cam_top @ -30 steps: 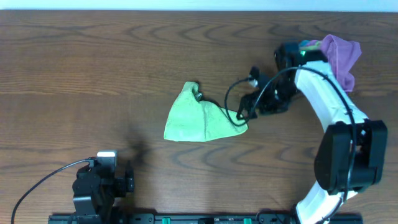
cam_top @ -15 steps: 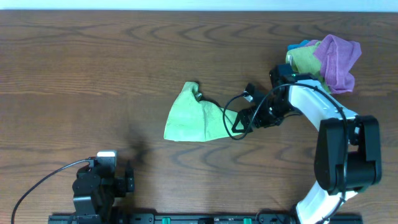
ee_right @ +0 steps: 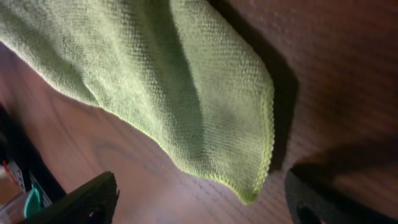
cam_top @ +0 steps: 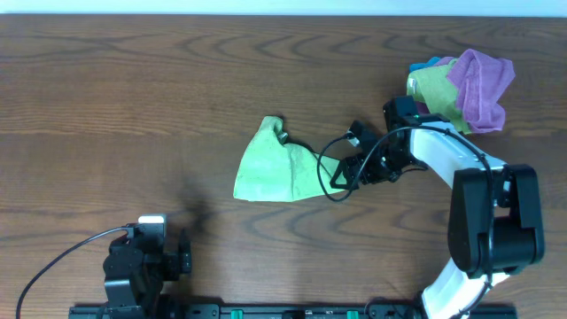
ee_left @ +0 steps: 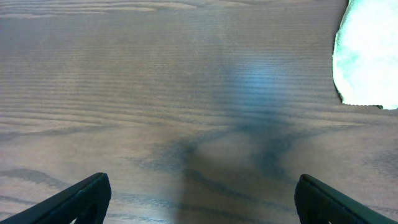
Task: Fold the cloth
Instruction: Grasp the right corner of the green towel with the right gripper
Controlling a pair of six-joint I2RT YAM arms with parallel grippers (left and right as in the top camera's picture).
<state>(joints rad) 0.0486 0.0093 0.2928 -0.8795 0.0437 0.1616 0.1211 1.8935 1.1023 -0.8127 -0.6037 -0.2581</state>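
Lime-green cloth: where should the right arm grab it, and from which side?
Grip the hemmed corner at the right end of the cloth, coming in low from the right. The cloth tapers to a point there, and the shadow under it suggests it sits slightly off the table, leaving room to get beneath. The right gripper is beside it, fingers open.

My gripper (ee_left: 205,208) hangs over the table (ee_left: 124,81) with its two dark fingers (ee_left: 87,194) spread wide, only their tips showing at the bottom corners. Nothing sits between them but bare brown wood. A soft dark shadow (ee_left: 249,137) lies on the wood ahead of the gap. Far ahead of the finger on the view's right side, a pale green cloth (ee_left: 370,56) lies at the top corner, well apart from both tips.
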